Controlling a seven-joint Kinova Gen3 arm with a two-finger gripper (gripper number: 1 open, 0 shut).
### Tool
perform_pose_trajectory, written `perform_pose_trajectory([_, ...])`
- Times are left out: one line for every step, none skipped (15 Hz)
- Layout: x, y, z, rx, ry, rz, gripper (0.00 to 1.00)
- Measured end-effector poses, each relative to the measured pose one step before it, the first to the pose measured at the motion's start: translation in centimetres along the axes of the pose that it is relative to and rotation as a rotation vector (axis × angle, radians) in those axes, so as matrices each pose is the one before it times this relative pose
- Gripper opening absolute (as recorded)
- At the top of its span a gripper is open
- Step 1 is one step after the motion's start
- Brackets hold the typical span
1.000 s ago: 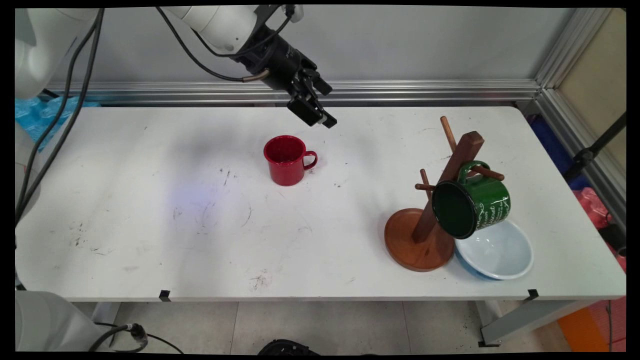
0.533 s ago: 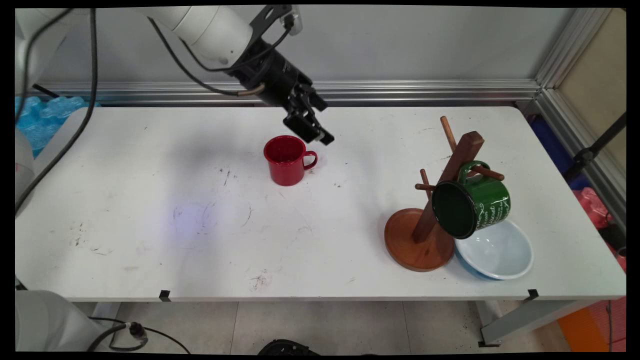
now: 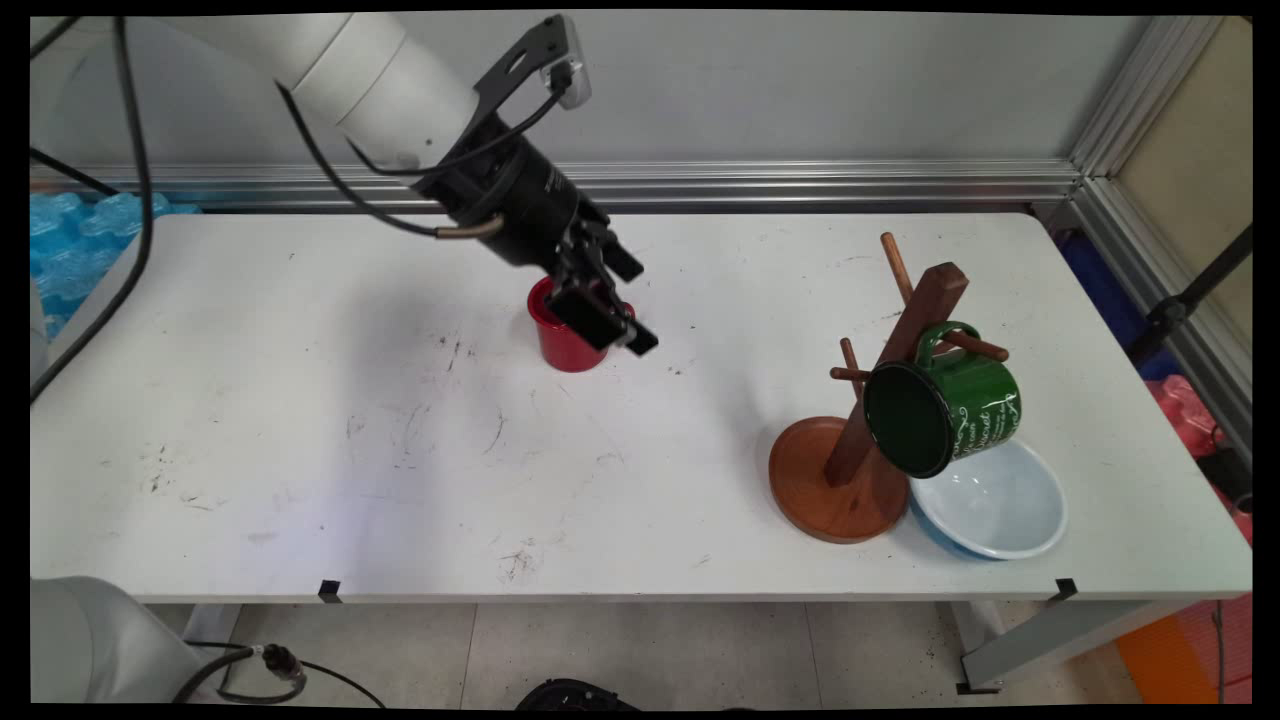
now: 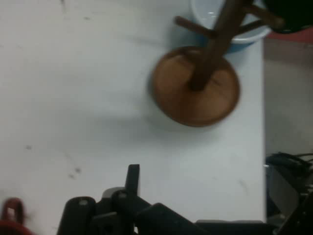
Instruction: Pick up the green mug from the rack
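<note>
I have the claw (image 3: 612, 322) at the red mug's (image 3: 557, 345) 3 o'clock side by its handle; the claw is fully open.

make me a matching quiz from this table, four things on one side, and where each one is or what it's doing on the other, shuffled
1. red mug
2. green mug
3. wooden mug tree
4. pale blue bowl

A. hangs by its handle from a peg
B. stands by the table's near right edge, beside the bowl
C. stands upright, partly hidden by the gripper
D. lies under the hanging mug

Pairs: 1-C, 2-A, 3-B, 4-D
</note>
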Motion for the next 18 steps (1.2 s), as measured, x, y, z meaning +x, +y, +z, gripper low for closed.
perform_pose_trajectory([-0.058,1.284,-0.181,-0.01740,-0.00508,-0.01702,1.00])
perform_pose_trajectory([-0.023,0.748,-0.062,-0.01005,-0.00195,-0.01082,1.00])
perform_pose_trajectory([0.005,0.873,-0.030,-0.01214,-0.00107,-0.01235,1.00])
perform_pose_trajectory([0.032,0.842,0.041,-0.01115,0.00057,-0.01307,1.00])
perform_pose_trajectory([0.090,1.163,0.141,-0.01397,0.00338,-0.02065,1.00])
perform_pose_trajectory([0.061,0.646,0.119,-0.00732,0.00287,-0.01289,1.00])
perform_pose_trajectory([0.055,0.431,0.116,-0.00446,0.00287,-0.00987,1.00])
perform_pose_trajectory([0.082,0.625,0.207,-0.00599,0.00482,-0.01520,1.00])
perform_pose_trajectory([0.069,0.410,0.171,-0.00401,0.00341,-0.00996,1.00])
perform_pose_trajectory([0.195,0.936,0.484,-0.00673,0.00979,-0.02478,1.00])
perform_pose_trajectory([0.097,0.500,0.306,-0.00097,0.00734,-0.01495,1.00])
perform_pose_trajectory([0.057,0.522,0.412,0.00212,0.00693,-0.01806,1.00])
perform_pose_trajectory([0.008,0.499,0.470,0.00287,0.00606,-0.01736,1.00])
perform_pose_trajectory([0.013,0.405,0.419,0.00225,0.00575,-0.01330,1.00])
perform_pose_trajectory([0.051,0.668,0.786,0.00332,0.01088,-0.02154,1.00])
perform_pose_trajectory([0.064,0.415,0.562,0.00223,0.00791,-0.01313,1.00])
perform_pose_trajectory([0.099,0.408,0.578,0.00115,0.00848,-0.01263,1.00])
perform_pose_trajectory([0.081,0.320,0.473,0.00126,0.00720,-0.00984,1.00])
